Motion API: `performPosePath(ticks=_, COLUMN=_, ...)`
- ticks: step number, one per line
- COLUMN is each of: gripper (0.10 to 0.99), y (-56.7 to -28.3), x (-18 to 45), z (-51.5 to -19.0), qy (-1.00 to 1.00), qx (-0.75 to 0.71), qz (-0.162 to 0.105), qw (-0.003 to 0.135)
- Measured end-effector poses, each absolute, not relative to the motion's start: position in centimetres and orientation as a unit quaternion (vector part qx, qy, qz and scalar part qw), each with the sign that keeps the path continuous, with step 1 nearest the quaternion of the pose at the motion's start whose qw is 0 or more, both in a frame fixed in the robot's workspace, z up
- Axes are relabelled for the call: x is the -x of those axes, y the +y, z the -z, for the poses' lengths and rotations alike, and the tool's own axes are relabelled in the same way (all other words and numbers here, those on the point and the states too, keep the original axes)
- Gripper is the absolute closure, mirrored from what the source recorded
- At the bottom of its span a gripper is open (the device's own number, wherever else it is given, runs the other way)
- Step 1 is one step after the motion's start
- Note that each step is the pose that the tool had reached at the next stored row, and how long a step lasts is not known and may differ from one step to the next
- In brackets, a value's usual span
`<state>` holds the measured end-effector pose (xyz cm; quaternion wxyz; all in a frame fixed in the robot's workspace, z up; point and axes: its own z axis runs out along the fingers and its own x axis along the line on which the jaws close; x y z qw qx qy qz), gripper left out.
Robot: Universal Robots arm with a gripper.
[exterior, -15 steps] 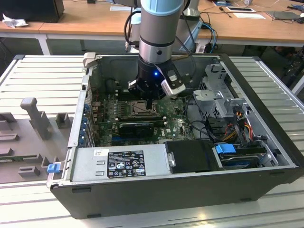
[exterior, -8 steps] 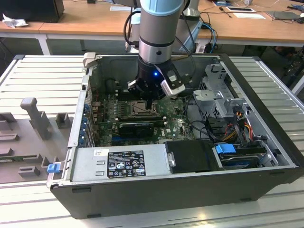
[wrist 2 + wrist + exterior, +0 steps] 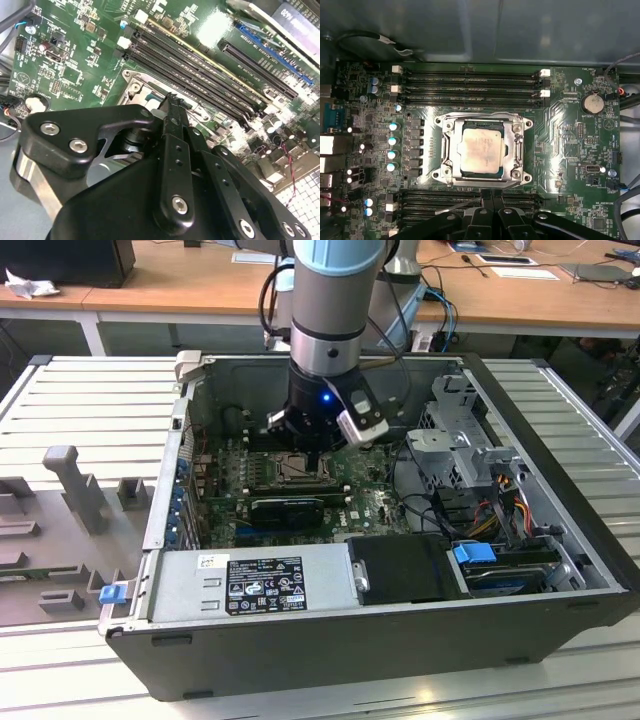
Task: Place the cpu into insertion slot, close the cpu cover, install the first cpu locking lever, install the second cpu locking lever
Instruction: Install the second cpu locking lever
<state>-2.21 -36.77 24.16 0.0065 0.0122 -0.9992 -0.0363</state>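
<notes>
While the open computer case [image 3: 400, 640] lies on a ribbed grey tabletop [image 3: 90, 400], the end effector [image 3: 492, 200], fingers pressed together, hides the insertion slot's [image 3: 520, 172] near edge.

insertion slot [image 3: 297, 466] perhaps half hidden

You can read little wording here. In the exterior view a black label [image 3: 264, 583] and a small white sticker [image 3: 209, 561] sit on the power supply [image 3: 322, 575]. In the first wrist view tiny white lettering dots the motherboard [image 3: 560, 120] and faint marks cross the cpu [image 3: 480, 152].

Arm [image 3: 325, 340] above open computer case [image 3: 400, 640]
</notes>
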Motion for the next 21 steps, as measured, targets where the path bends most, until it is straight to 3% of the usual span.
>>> performPosePath(ticks=6, gripper=0.980, y=-37.4, x=2.6, z=-24.1, qy=-0.998, qx=-0.012, qz=0.056, qw=0.006)
performPosePath(ticks=21, gripper=0.980, y=-37.8, x=5.2, z=-22.7, qy=-0.998, qx=-0.015, qz=0.058, qw=0.006)
